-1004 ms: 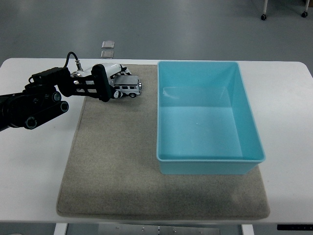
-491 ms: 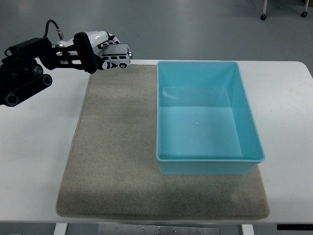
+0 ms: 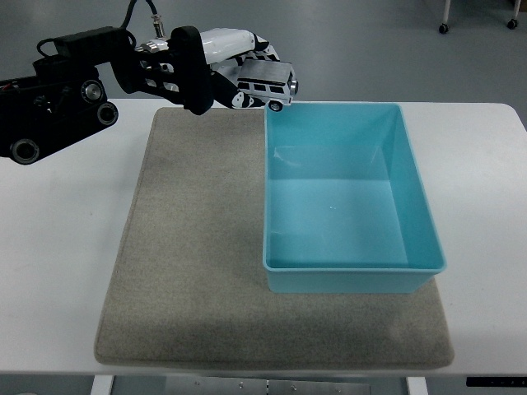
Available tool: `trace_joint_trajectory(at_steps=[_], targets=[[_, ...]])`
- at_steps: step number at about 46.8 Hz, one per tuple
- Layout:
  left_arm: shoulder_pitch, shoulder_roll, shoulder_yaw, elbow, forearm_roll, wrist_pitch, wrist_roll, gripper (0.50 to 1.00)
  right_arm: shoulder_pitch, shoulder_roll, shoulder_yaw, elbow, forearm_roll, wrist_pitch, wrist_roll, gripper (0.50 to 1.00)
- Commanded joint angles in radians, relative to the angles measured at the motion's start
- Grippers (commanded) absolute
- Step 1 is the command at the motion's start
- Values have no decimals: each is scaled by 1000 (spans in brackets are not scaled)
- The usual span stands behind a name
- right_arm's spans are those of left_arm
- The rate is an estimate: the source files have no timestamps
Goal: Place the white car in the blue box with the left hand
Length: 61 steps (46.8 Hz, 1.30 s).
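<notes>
My left hand (image 3: 235, 74) is raised above the table at the upper left, fingers curled around the white car (image 3: 268, 84). The car is a small white and silver toy van, held level in the air with its nose pointing right. It hangs just over the far left corner of the blue box (image 3: 350, 284), above the rim. The blue box is a light blue open tub on the right half of the mat, with nothing inside it. My right arm does not show.
A grey-beige mat (image 3: 198, 263) covers the middle of the white table (image 3: 58, 271), and the box stands on its right part. The black left forearm (image 3: 62, 90) reaches in from the left edge.
My left hand has lifted the car off the mat and carried it up and to the right, from the mat's far left corner to the box's far left corner.
</notes>
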Motion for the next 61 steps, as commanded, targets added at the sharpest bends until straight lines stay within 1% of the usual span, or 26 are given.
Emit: trace_joint_trajectory(at_steps=[1,10,19,25,29,35,42,49,61], targets=[[-9,-23,5,-42,3,-3,-2,500,0,0,0,-1,0,0,0,936],[-14,-89,11,-88,12,-41,-3,500,0,0,0,0,0,0,0,936],[6,-168,15,-91,107,-87,-9,500,0,0,0,0,0,0,0,936],[34,-221,47,-88,132,-91,-21,500,0,0,0,0,0,0,0,936],[35,-243,87,-83,138,-91,-23,500,0,0,0,0,0,0,0,936],[41,-278,136,-77,156,-91,-40,500,0,0,0,0,0,0,0,936],[63,-309,166,-48,178,-91,-58,500,0,0,0,0,0,0,0,936],[69,-313,202,-26,201,-91,-83,500,0,0,0,0,0,0,0,936],[70,-312,202,-17,201,-86,-84,500,0,0,0,0,0,0,0,936]])
